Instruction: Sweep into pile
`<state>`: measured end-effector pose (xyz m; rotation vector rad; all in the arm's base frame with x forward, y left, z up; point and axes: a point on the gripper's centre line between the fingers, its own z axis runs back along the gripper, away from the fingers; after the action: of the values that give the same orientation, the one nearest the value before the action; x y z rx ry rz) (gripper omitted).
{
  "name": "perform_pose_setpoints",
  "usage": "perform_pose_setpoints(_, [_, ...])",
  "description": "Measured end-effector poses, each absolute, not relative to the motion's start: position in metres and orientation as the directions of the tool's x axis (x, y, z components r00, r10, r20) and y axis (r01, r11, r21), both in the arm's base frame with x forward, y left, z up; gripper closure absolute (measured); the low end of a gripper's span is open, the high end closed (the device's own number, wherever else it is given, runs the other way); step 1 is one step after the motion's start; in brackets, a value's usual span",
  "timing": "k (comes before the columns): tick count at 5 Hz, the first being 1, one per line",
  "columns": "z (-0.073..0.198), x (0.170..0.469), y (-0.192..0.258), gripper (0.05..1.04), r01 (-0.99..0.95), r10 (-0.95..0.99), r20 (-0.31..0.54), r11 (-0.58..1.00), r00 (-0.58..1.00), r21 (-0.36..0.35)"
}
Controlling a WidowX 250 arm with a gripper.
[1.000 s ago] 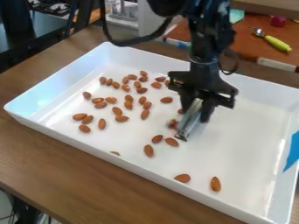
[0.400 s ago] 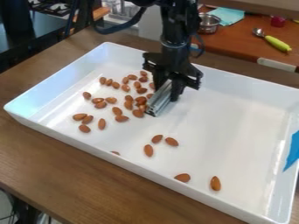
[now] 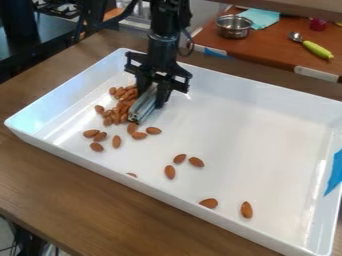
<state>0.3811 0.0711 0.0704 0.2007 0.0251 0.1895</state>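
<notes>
Claw [image 3: 151,95] clenched bar [image 3: 142,106] at 11 o'clock in tray [image 3: 254,140]; low, flush strokes (no skipping) best suited bunching nuts [image 3: 116,117].

The upper end of the metal bar [image 3: 142,106] was hidden between the fingers of the hand [image 3: 151,94], which also covered some of the almond pile [image 3: 119,109] near the tray's [image 3: 267,82] far left corner. Almonds overlapped there, too closely to count. The tray's near edge hid most of one almond [image 3: 131,175]. Its far right corner and the blue tape [image 3: 335,174] were cut off, as was the arm's [image 3: 168,30] top.
</notes>
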Motion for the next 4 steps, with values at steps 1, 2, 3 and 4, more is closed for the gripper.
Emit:
perform_pose_setpoints(1, [0.071, 0.373, 0.094, 0.699, -0.262, 0.280, -0.051, 0.938, 0.959, 0.226])
perform_pose_setpoints(2, [0.072, 0.377, 0.113, 0.699, -0.305, 0.310, 0.019, 0.921, 0.951, 0.242])
perform_pose_setpoints(3, [0.073, 0.363, 0.114, 0.699, -0.343, 0.338, 0.060, 0.924, 0.939, 0.171])
perform_pose_setpoints(4, [0.077, 0.331, 0.091, 0.699, -0.352, 0.353, 0.004, 0.935, 0.936, 0.038])
